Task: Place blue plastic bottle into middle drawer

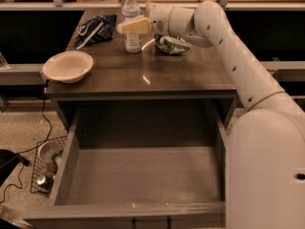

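Note:
The blue plastic bottle (131, 20) stands upright at the back of the grey cabinet top, clear with a white cap and a pale label. My gripper (129, 26) reaches in from the right at the bottle's label height, with a pale yellow finger (136, 25) across the front of the bottle. The middle drawer (140, 175) is pulled wide open below the cabinet top and holds nothing. Its dark handle (150, 222) shows at the bottom edge.
A white bowl (67, 66) sits at the cabinet top's left edge. A dark blue snack bag (95, 26) lies back left. A green-and-white snack bag (171, 44) lies right of the bottle, under my arm. A wire basket (47, 168) stands on the floor at left.

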Action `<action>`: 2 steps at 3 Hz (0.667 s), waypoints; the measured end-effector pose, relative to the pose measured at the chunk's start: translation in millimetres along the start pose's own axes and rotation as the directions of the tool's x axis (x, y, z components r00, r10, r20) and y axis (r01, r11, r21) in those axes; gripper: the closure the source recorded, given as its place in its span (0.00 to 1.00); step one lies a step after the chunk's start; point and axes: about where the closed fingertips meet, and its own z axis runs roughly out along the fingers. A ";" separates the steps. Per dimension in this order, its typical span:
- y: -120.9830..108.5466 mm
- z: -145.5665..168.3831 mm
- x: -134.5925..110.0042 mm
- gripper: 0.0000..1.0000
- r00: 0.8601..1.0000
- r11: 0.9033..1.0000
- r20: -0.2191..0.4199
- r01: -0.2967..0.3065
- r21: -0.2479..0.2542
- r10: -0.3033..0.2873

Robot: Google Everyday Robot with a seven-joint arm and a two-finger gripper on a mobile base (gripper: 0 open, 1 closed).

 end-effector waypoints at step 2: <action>4.9 21.6 11.5 0.41 1.000 0.999 -0.003 -0.014 -0.033 0.014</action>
